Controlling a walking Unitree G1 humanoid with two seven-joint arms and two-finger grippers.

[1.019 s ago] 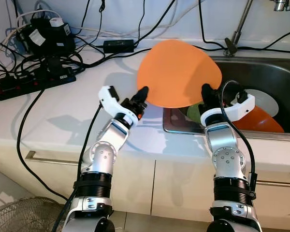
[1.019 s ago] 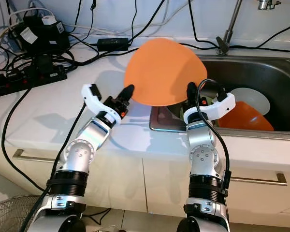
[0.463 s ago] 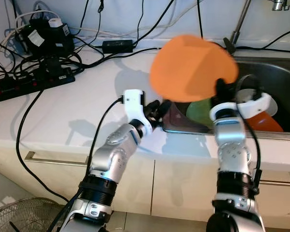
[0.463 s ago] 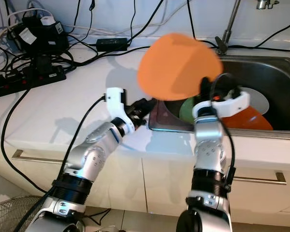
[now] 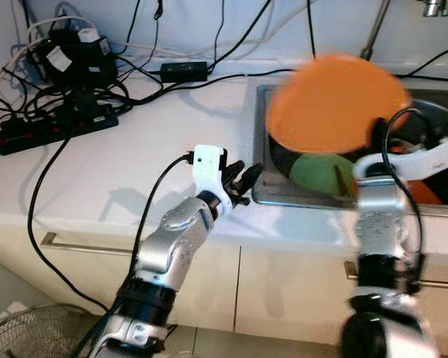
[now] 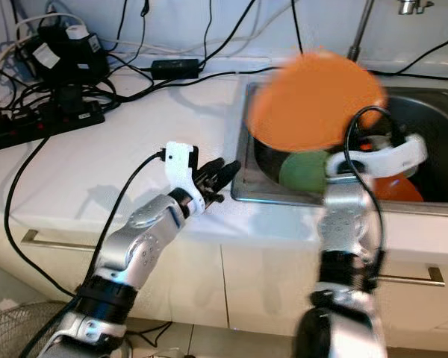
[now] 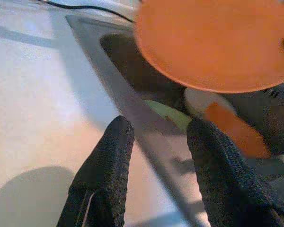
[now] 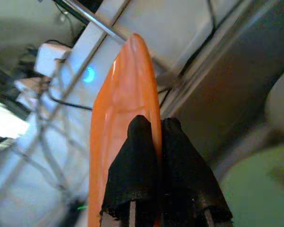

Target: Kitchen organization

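Fingers point(image 8: 146, 156) of the right gripper point(image 8: 154, 142) pinch the orange plate's point(image 5: 336, 104) rim, carrying it above the sink point(image 5: 265, 195); the left gripper point(image 7: 156, 137) waits spread, empty, over the worktop point(image 5: 134, 149) edge.

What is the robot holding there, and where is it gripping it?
The right tool pinches the orange plate by its rim, above the sink. The left tool is open and holds nothing.

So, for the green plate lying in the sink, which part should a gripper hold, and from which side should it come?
Probably the near rim of the green plate, approached from above on the counter side. It lies low in the sink, and the orange plate held by the right gripper hangs over its far part, so only that near edge looks free. The open left gripper is closest.
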